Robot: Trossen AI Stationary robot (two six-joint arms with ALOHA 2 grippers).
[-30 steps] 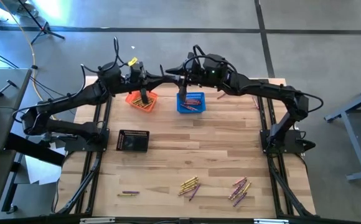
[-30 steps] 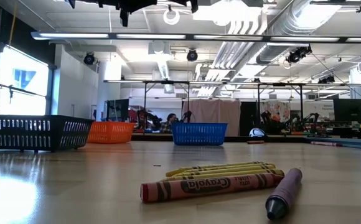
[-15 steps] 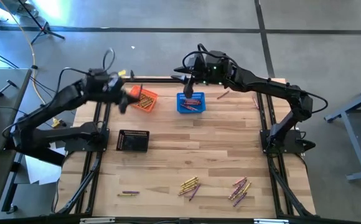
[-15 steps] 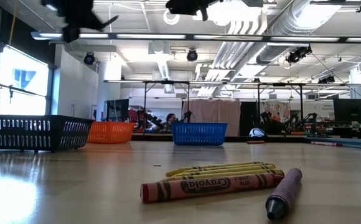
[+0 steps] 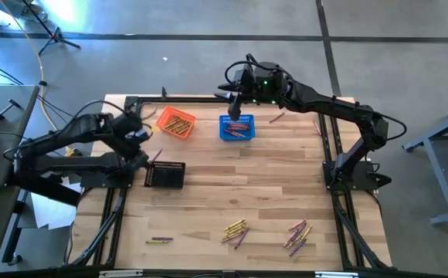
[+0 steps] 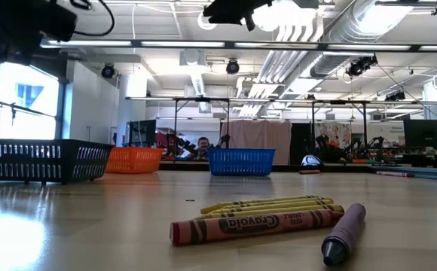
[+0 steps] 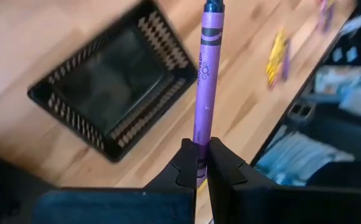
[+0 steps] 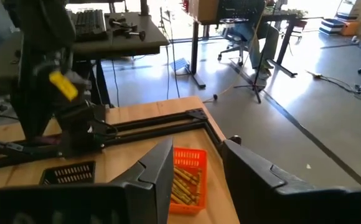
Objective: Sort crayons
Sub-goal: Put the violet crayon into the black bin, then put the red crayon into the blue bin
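Note:
My left gripper (image 5: 150, 157) hangs beside the left end of the black mesh basket (image 5: 166, 174), shut on a purple crayon (image 7: 206, 68). My right gripper (image 5: 236, 106) stands open over the blue basket (image 5: 237, 128), which has crayons in it; nothing is between its fingers (image 8: 196, 171). The orange basket (image 5: 176, 123) holds yellow crayons. More crayons lie loose in groups near the table's front edge (image 5: 235, 230) (image 5: 297, 235) (image 5: 161, 240). In the low view a red crayon (image 6: 256, 225), yellow ones (image 6: 271, 205) and a purple one (image 6: 344, 233) lie on the wood. My left gripper pinches one end of the purple crayon (image 7: 199, 140) between its two fingertips. The rest of the crayon sticks out past the fingers, in line with them. The crayon is lifted clear, slanting down over the black basket (image 7: 115, 99).
One loose crayon (image 5: 276, 118) lies right of the blue basket. The three baskets stand in the table's far half, with bare wood between them and the crayon groups at the front. Dark frame rails (image 5: 123, 193) run along the table's left and right sides.
My left gripper has left the orange basket and swung toward the table's left and near side, sinking and tipping downward, to the black basket's left end. My right gripper has stayed over the blue basket.

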